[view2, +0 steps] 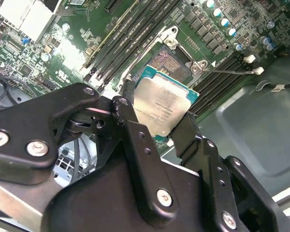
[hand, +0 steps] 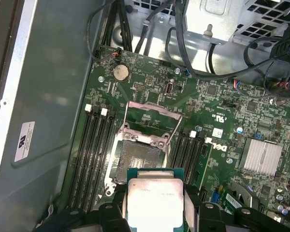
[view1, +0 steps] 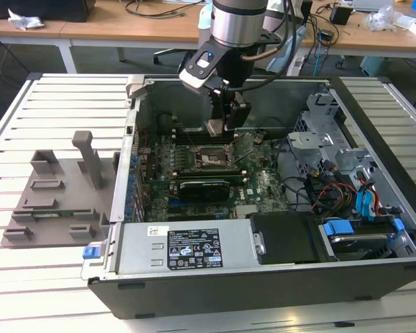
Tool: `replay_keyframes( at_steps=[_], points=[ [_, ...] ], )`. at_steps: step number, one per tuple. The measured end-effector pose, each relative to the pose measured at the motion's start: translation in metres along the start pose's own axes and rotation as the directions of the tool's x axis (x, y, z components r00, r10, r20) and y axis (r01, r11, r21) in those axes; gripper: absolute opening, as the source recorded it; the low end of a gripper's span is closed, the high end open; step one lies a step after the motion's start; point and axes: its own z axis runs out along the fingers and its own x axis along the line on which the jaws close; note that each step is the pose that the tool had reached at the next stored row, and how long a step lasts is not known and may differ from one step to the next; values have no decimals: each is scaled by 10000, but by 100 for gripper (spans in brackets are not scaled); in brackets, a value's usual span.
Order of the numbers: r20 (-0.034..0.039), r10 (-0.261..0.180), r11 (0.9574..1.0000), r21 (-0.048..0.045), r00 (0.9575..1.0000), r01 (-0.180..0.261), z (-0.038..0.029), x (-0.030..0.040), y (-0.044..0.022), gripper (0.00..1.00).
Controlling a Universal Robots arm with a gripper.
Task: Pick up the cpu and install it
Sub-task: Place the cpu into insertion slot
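Inside the open computer case point(view1: 374, 274), over the green motherboard point(view1: 263, 189) — the gripper point(view1: 224, 123) hangs above the black cpu socket point(view1: 206, 159). The fingers point(view2: 135, 140) are closed on the cpu point(view2: 164, 104), one on each of two opposite edges, with the silver-grey top plate showing between them.

In the exterior view the cpu point(view1: 214, 127) is off the board, held clear of the socket and tilted rather than flat. In the first wrist view the cpu point(hand: 154, 200) sits between the black fingers point(hand: 111, 212), and its green edge overlaps the near edge of the socket point(hand: 135, 157). The socket's contact field is bare and its metal load frame point(hand: 152, 113) stands swung up. Dark memory slots point(hand: 89, 145) run along both sides of the socket.

In the second wrist view the socket point(view2: 171, 60) lies just beyond the held cpu — no contact visible between them.

A grey plastic holder tray point(view1: 55, 201) rests on the white slatted worktop point(view1: 55, 97), outside the case on the exterior view's left, well apart from the gripper.
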Motion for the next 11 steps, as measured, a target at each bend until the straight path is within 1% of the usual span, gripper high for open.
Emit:
replay_keyframes(
  at_steps=[11],
  points=[
    [-7, 408, 9992, 9, 9992, -408, 2, 0, 0, 55]
  ],
)
